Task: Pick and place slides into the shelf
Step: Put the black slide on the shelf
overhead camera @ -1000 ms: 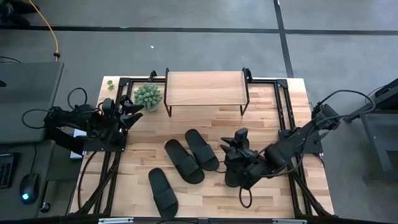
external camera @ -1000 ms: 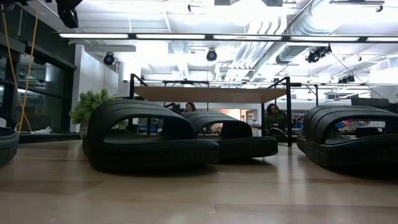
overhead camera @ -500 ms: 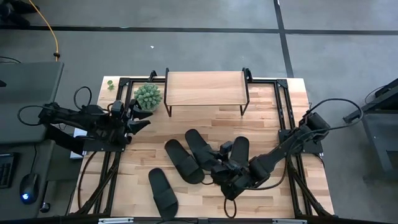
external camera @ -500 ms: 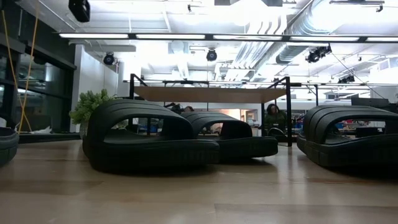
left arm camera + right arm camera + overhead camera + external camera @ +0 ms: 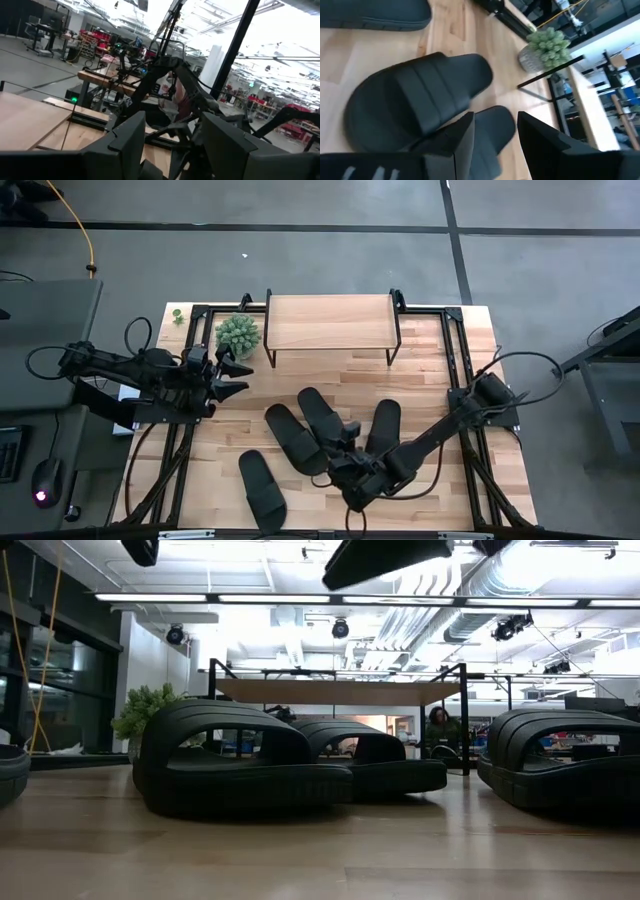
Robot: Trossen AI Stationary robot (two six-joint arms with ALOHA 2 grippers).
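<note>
Right gripper (image 5: 345, 442) hangs low over the middle of the table, fingers parted with a narrow gap and gripping nothing. In the right wrist view its two dark fingers (image 5: 465, 137) frame the sandals just ahead of them. Two of the slides lie side by side directly at the gripper's 10 to 11 o'clock in the high view: one slide (image 5: 323, 418) nearest the fingertips, a second slide (image 5: 294, 437) just beside it toward 9 o'clock. A third slide (image 5: 383, 426) lies at the gripper's 2 o'clock, alongside the right arm. The fourth slide (image 5: 262, 490) rests apart, at about 8 o'clock, near the table's front edge. All four sit flat on the tabletop, straps up.

The shelf (image 5: 330, 322) stands at 12 o'clock from the gripper, against the far edge of the table, its wooden top bare. A small potted plant (image 5: 238, 334) stands just beside the shelf's 9 o'clock end.

Left gripper (image 5: 236, 373) waits at the table's 9 o'clock side, near the plant, fingers spread and empty.
</note>
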